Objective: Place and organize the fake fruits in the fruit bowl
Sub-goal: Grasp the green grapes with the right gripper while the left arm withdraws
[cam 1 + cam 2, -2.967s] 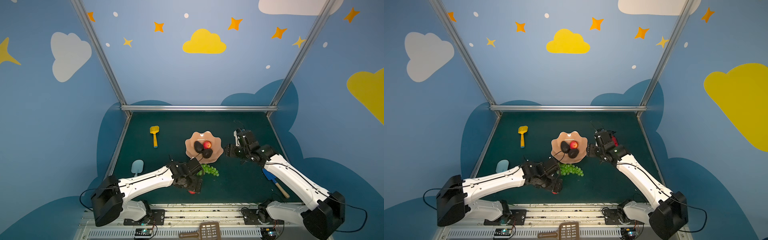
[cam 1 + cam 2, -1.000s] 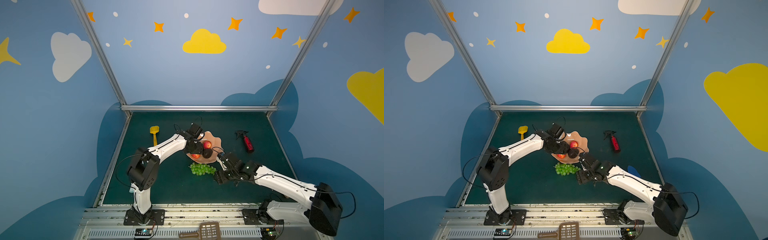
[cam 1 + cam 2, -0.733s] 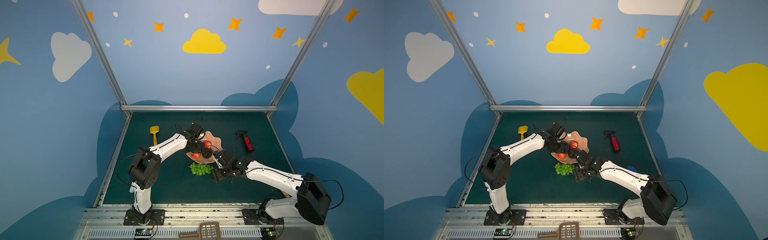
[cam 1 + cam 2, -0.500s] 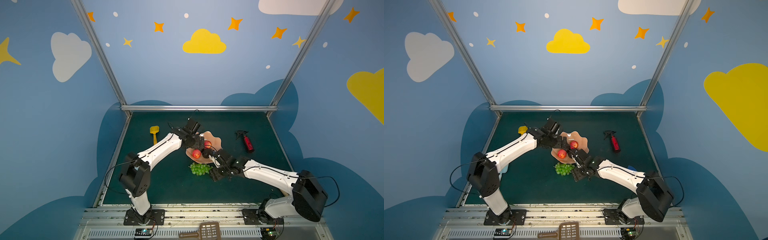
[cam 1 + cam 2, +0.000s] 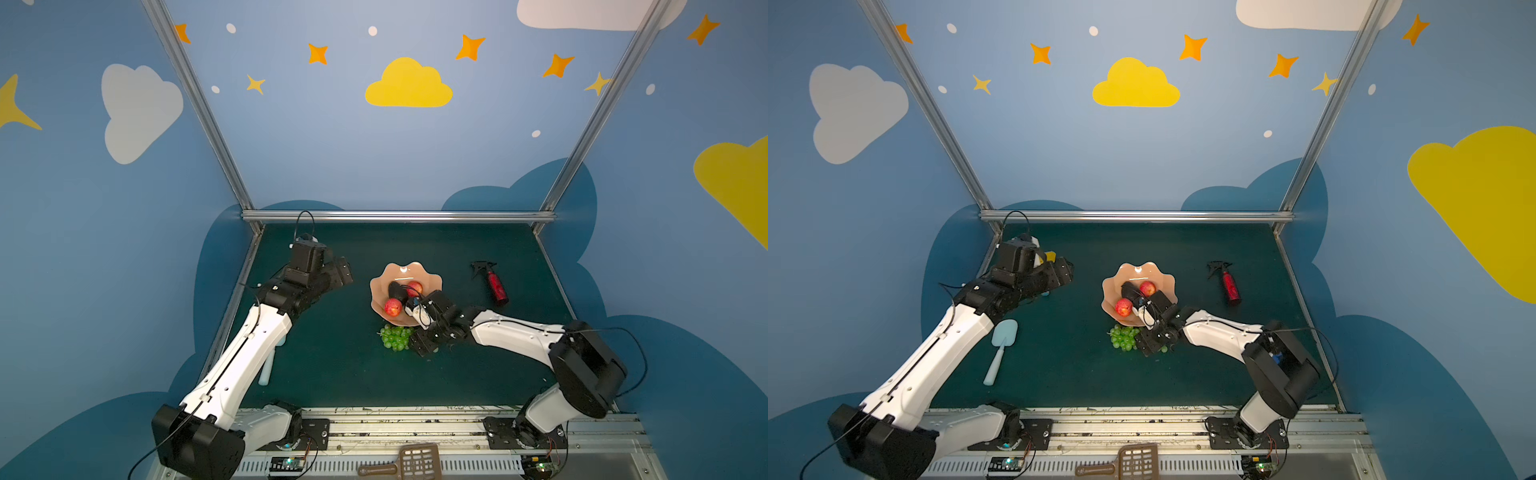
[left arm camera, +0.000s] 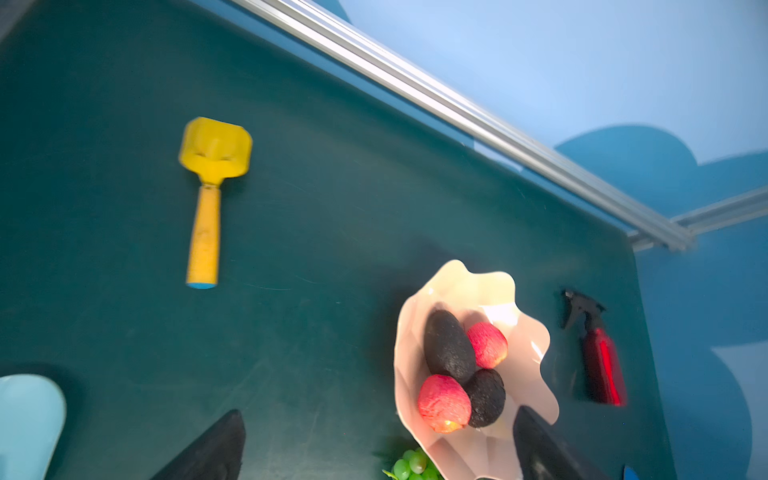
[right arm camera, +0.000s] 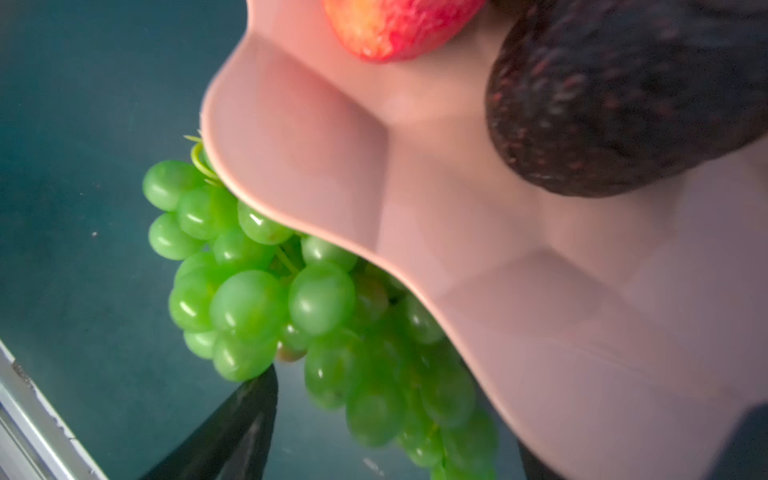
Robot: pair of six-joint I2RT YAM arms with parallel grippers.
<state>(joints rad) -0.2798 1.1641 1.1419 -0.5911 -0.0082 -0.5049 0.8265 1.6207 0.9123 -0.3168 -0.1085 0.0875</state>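
Grapes (image 5: 395,337) on worktop (image 5: 332,365), tucked under near rim of fruit bowl (image 5: 405,272). Right fingers (image 7: 232,432) apart, bunch lying between them. Inside bowl: two apples (image 6: 444,403), two avocados (image 6: 449,347). Well left of bowl, left fingers (image 6: 208,453) spread wide, empty.

Apples (image 6: 444,402), avos (image 6: 449,347) in bowl (image 6: 469,282); grapes (image 5: 395,337) beside.

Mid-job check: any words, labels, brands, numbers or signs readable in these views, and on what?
None readable.
The red spray bottle shows no label; the fruit bowl and yellow shovel are plain.
The small circuit boards at the front may carry print, but it is too small to read.
The walls bear only painted clouds and stars.
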